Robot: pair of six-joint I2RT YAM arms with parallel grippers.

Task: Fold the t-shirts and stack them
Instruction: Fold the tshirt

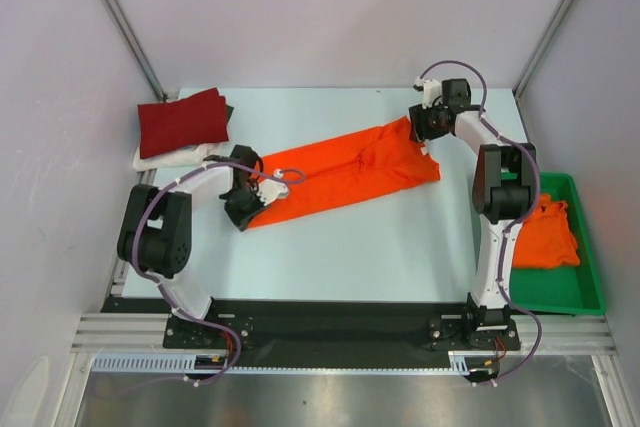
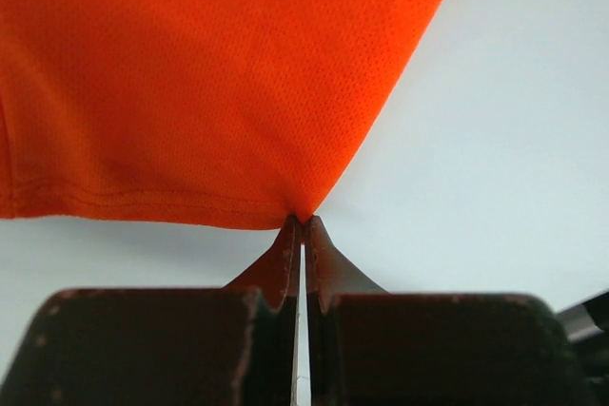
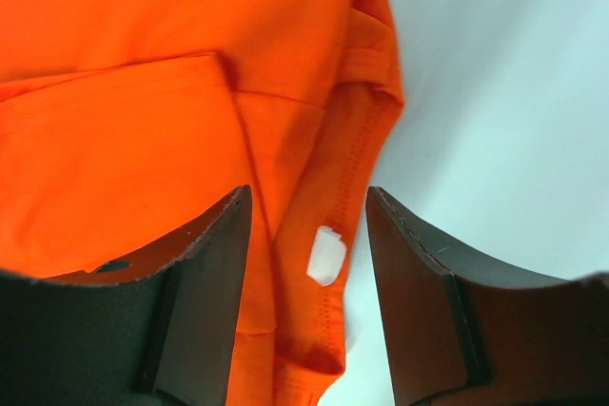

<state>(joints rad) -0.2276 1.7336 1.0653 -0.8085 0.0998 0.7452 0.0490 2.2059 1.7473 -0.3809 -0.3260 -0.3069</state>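
A bright orange t-shirt [image 1: 345,175] lies folded lengthwise in a long strip across the table, from lower left to upper right. My left gripper [image 1: 247,209] is shut on its lower-left hem corner [image 2: 303,210]. My right gripper [image 1: 424,129] is open at the strip's upper-right end, its jaws standing over the collar with a white label [image 3: 326,255]. A folded dark red t-shirt [image 1: 183,121] rests on a folded white one [image 1: 170,158] at the back left. Another orange t-shirt [image 1: 548,234] lies crumpled in the bin.
A green plastic bin [image 1: 585,277] sits at the right edge beside the right arm's base. Metal frame posts and white walls enclose the table. The folded stack lies just behind the left arm.
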